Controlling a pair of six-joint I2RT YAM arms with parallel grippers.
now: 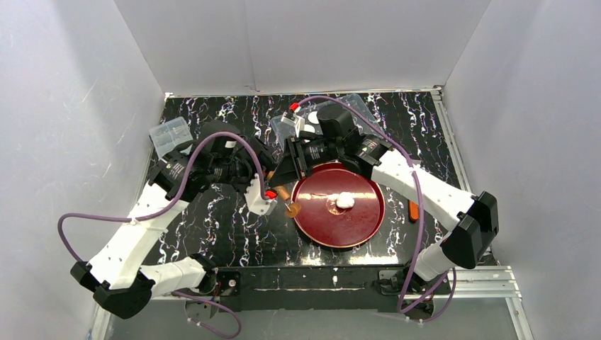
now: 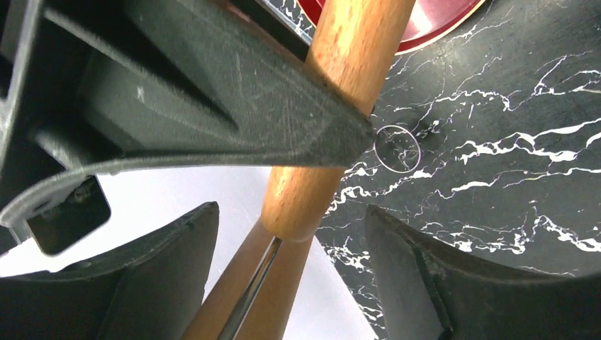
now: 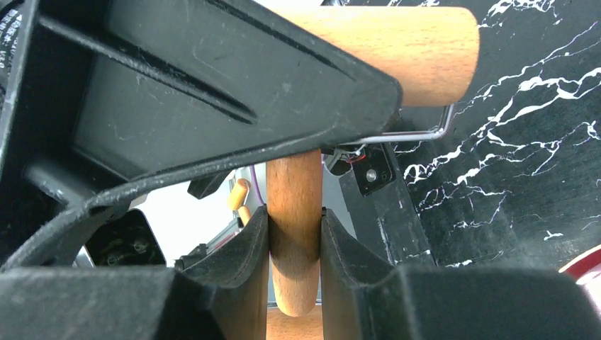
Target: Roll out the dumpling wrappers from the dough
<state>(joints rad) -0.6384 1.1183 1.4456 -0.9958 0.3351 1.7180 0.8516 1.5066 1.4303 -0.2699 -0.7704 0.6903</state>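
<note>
The dough (image 1: 344,201) is a small white rounded lump in the middle of a dark red round plate (image 1: 315,216). My right gripper (image 3: 294,212) is shut on the wooden handle (image 3: 293,184) of a small roller, whose wooden cylinder (image 3: 425,49) shows above. It hovers at the plate's far left edge (image 1: 296,161). My left gripper (image 2: 290,209) is open; a wooden handle end (image 2: 298,198) sits between its fingers with gaps on both sides. It is just left of the plate (image 1: 273,177). No neat round wrappers show clearly.
A clear plastic tray (image 1: 354,110) lies behind the right arm and a clear tub (image 1: 170,134) at the far left. An orange tool (image 1: 413,210) lies right of the plate. White walls enclose the black marbled table (image 1: 212,227).
</note>
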